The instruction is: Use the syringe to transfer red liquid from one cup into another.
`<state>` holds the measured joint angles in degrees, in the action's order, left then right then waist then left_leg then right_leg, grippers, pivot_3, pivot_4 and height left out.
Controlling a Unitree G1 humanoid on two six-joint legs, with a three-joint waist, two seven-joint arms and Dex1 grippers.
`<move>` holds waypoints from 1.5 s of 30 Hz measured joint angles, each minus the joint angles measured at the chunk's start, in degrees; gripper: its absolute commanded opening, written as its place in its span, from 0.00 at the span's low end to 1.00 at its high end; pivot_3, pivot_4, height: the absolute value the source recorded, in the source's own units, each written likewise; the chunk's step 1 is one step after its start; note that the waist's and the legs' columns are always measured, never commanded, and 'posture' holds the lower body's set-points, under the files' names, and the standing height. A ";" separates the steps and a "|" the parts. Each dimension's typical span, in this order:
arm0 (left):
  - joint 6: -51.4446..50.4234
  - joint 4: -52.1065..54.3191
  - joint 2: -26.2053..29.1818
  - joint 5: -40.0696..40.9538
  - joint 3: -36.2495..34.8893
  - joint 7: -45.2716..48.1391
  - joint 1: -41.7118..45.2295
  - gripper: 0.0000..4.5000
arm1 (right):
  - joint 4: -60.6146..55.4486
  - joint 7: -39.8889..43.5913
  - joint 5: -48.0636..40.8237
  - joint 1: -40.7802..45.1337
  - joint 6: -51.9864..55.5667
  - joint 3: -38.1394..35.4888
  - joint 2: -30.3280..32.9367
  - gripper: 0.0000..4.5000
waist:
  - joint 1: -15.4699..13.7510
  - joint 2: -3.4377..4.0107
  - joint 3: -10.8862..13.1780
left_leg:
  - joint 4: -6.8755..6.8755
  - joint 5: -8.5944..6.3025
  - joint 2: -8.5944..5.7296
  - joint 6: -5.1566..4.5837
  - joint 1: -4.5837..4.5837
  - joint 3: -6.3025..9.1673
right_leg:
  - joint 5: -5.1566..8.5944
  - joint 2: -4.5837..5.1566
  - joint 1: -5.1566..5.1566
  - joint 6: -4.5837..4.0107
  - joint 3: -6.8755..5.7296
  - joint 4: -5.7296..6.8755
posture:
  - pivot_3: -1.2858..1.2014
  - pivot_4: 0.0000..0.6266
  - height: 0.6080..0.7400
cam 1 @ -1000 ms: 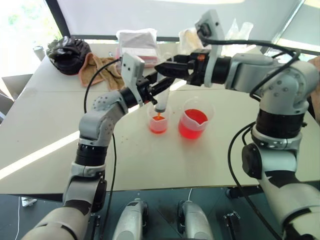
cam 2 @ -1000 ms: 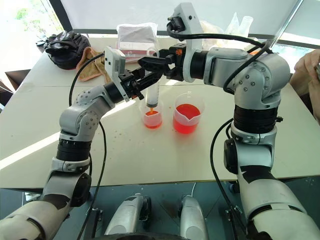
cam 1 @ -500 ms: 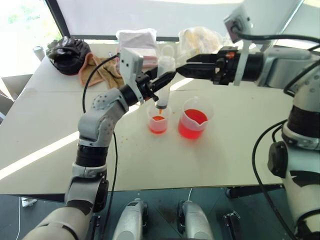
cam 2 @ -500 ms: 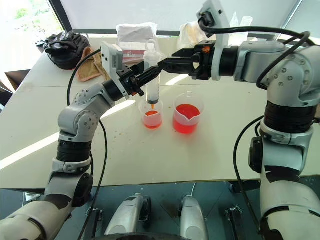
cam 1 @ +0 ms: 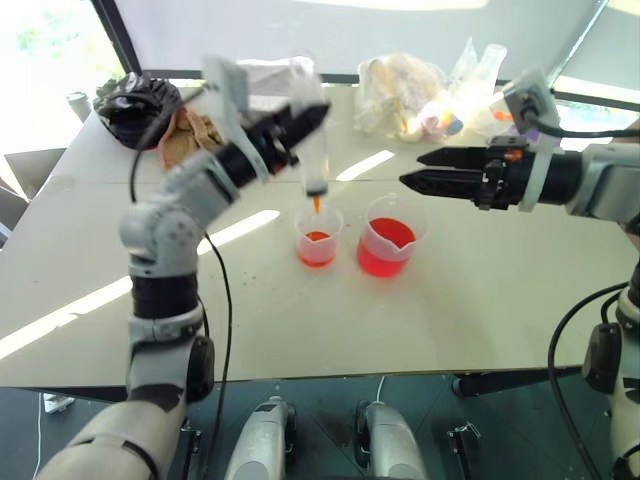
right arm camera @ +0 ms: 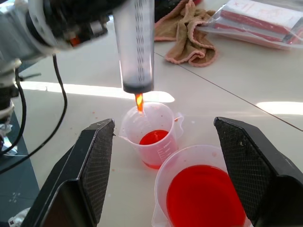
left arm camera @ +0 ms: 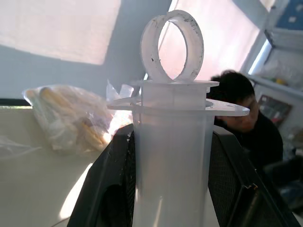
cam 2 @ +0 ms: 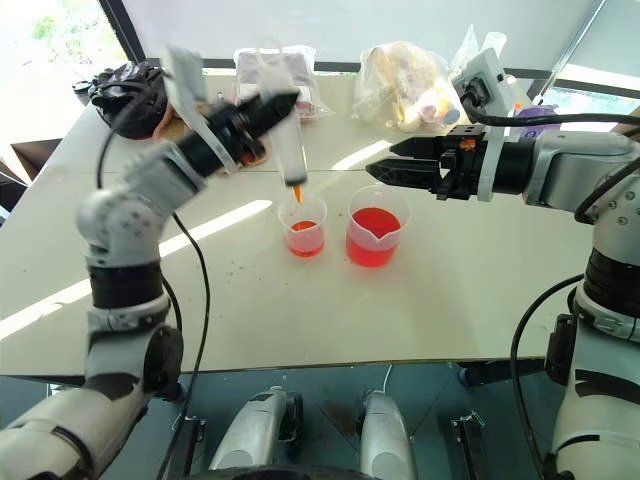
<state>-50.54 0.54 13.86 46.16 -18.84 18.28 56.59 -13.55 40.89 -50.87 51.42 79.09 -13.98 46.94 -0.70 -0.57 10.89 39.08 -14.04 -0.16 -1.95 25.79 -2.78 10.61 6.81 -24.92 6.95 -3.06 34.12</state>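
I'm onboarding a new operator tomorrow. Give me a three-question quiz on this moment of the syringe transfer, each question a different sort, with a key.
1. True or false: the left gripper holds the syringe with its orange tip hanging above the smaller beaker.
2. Multiple choice: the right gripper is A) shut on the plunger, B) open and holding nothing, C) gripping the larger beaker.
3. Fill in: the plunger's dark seal sits at the ___ end of the barrel, by the tip.

Key: 1 true; 2 B; 3 lower.
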 measured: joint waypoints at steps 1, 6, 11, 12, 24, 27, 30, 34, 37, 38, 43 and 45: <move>-2.37 -2.72 0.24 2.41 -3.07 -3.28 2.61 0.32 | -0.32 -0.47 -0.04 -0.41 -0.01 -0.17 -0.16 0.77 | 0.00 0.00 0.00 | 0.00 0.00 0.00 0.00 -0.01 0.01 | 0.00 0.00 0.01 0.01 0.00 0.01 | 0.52 0.24 1.00; -11.99 -17.43 5.01 7.00 -12.40 -15.69 8.96 0.32 | -1.05 -2.53 -0.21 -2.11 0.01 -0.11 -1.09 0.77 | 0.05 -0.01 0.00 | 0.00 0.01 -0.06 0.00 -0.04 -0.05 | 0.00 -0.02 0.02 0.04 -0.01 0.11 | 0.52 0.24 1.00; -23.96 -23.75 10.72 4.82 -8.27 -17.88 8.80 0.32 | -2.36 -3.74 -1.26 -2.96 0.42 -0.23 -0.96 0.77 | -0.09 -0.12 0.07 | 0.00 0.01 -0.09 0.02 0.01 -0.05 | 0.00 -0.02 0.04 0.04 -0.01 0.07 | 0.52 0.24 1.00; -26.12 -24.22 11.58 4.04 -6.67 -17.46 8.79 0.32 | -2.47 -4.04 -1.28 -3.16 0.43 -0.24 -0.92 0.77 | -0.09 -0.12 0.07 | -0.01 0.01 -0.10 0.02 0.00 -0.05 | 0.00 -0.01 0.05 0.03 0.00 0.05 | 0.52 0.24 1.00; -31.87 -29.45 10.66 -5.10 2.88 -11.76 3.80 0.32 | -4.94 -6.50 -3.47 -3.99 0.57 -0.59 -0.72 0.77 | 0.02 -0.12 0.07 | -0.08 0.02 -0.03 0.09 -0.03 -0.06 | 0.00 0.01 -0.03 0.01 0.00 0.05 | 0.52 0.24 1.00; -31.66 -29.65 10.06 -7.71 4.34 -11.00 2.18 0.32 | -5.37 -7.82 -3.83 -3.99 0.60 -0.84 -0.74 0.77 | -0.04 -0.12 0.07 | -0.08 0.02 -0.03 0.10 -0.02 -0.06 | 0.00 0.04 -0.03 0.00 0.00 0.04 | 0.52 0.24 1.00; -31.12 -29.69 9.15 -9.28 4.75 -9.62 1.69 0.43 | -5.50 -8.74 -4.39 -3.99 0.62 -0.84 -0.78 0.79 | -0.09 -0.10 0.06 | -0.08 0.01 -0.04 0.11 -0.01 -0.05 | 0.00 0.08 -0.05 -0.01 0.01 0.03 | 0.52 0.24 1.00; -31.05 -29.92 8.50 -10.88 4.77 -8.46 1.58 0.80 | -5.57 -9.64 -4.73 -3.99 0.70 -0.84 -0.77 0.79 | -0.04 -0.10 0.06 | -0.10 0.01 -0.04 0.11 0.03 -0.05 | -0.01 0.11 -0.11 -0.03 0.01 0.03 | 0.52 0.24 1.00; -31.11 -29.28 8.39 -11.07 4.52 -7.17 1.51 0.99 | -5.57 -10.00 -5.20 -3.99 0.77 -0.83 -0.77 0.79 | 0.00 -0.10 0.06 | -0.10 0.01 -0.04 0.11 0.11 -0.06 | -0.01 0.13 -0.20 -0.04 0.02 0.05 | 0.52 0.24 1.00; -30.77 -28.37 8.46 -11.10 4.44 -6.68 1.21 0.99 | -5.57 -10.12 -5.42 -3.99 0.88 -0.82 -0.76 0.79 | 0.00 -0.10 0.06 | -0.11 0.01 -0.04 0.11 0.15 -0.06 | -0.01 0.14 -0.25 -0.05 0.03 0.05 | 0.52 0.24 1.00; -26.09 -20.41 9.54 -10.43 3.99 -1.91 -2.25 0.99 | -5.82 -8.35 -5.62 -3.99 0.75 0.73 1.50 0.79 | 0.06 -0.09 0.05 | -0.10 0.05 -0.04 0.17 0.56 -0.07 | -0.01 0.21 -0.65 -0.16 0.06 0.07 | 0.52 0.24 1.00; -24.85 -15.92 11.01 -9.69 3.32 0.16 -3.08 0.99 | -6.12 -5.54 -5.11 -3.99 -0.42 3.03 4.20 0.79 | 0.01 -0.09 0.05 | -0.10 0.05 -0.05 0.17 0.64 -0.07 | -0.01 0.22 -0.71 -0.16 0.04 0.04 | 0.52 0.24 1.00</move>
<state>-75.40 -15.38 24.88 36.46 -15.52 18.44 53.50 -19.67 35.35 -55.98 47.42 78.67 -10.95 51.14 -0.69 -0.66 10.94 38.98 -14.00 -0.22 -1.78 26.43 -2.85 10.59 7.02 -25.63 6.79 -3.02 34.17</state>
